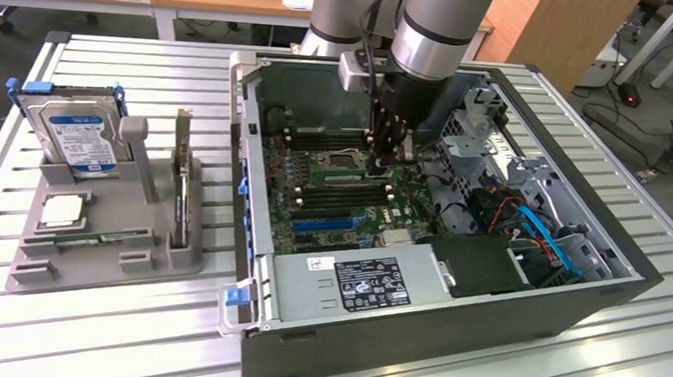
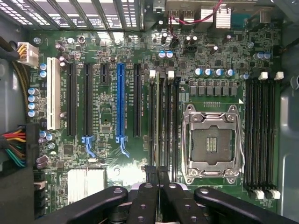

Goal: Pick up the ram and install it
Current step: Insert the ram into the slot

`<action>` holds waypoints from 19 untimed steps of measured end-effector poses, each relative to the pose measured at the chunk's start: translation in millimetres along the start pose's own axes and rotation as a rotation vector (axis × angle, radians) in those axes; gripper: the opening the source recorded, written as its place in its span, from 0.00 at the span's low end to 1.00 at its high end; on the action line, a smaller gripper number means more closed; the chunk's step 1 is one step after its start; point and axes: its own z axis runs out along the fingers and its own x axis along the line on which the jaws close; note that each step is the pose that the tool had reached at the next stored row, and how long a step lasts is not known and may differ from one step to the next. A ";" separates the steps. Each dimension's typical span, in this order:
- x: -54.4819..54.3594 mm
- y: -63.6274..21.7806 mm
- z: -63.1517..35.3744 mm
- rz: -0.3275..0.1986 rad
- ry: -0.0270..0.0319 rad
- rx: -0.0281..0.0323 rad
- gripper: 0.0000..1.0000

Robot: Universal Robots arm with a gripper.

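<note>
end effector: we see the end effector [image 2: 157, 170] low inside the computer case [image 1: 420, 359]. its tips are down by the green board [image 2: 107, 140], just beside the processor socket [image 2: 212, 140].
fingers: the two dark fingers [image 2: 149, 191] are pressed close and pinch a thin strip between them.
ram: we take that strip to be the ram [image 2: 157, 121]. it stands on its edge and runs from the fingertips along the row of memory slots beside the socket. that row lies between the socket and the blue card slot [image 2: 120, 102]. we cannot tell if it is pushed all the way in.
other slots: more memory slots [image 2: 261, 135] sit on the other side of the socket.
power box: a grey box with a label [image 1: 348, 283] sits in the case, away from the socket.
holder: a grey holder [image 1: 94, 256] stands on the bench [image 1: 608, 368]. it is outside the case and well apart from the socket, toward the exterior view's left.
in the holder: a hard drive [image 1: 80, 135], a small silver chip [image 1: 62, 211] and an upright card [image 1: 180, 173].
</note>
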 end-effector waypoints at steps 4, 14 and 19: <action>0.0 0.1 3.9 0.000 -0.0001 0.0001 0.11; 0.2 0.2 11.5 0.000 0.0000 0.0001 0.11; 0.3 0.4 15.0 0.000 0.0000 0.0000 0.11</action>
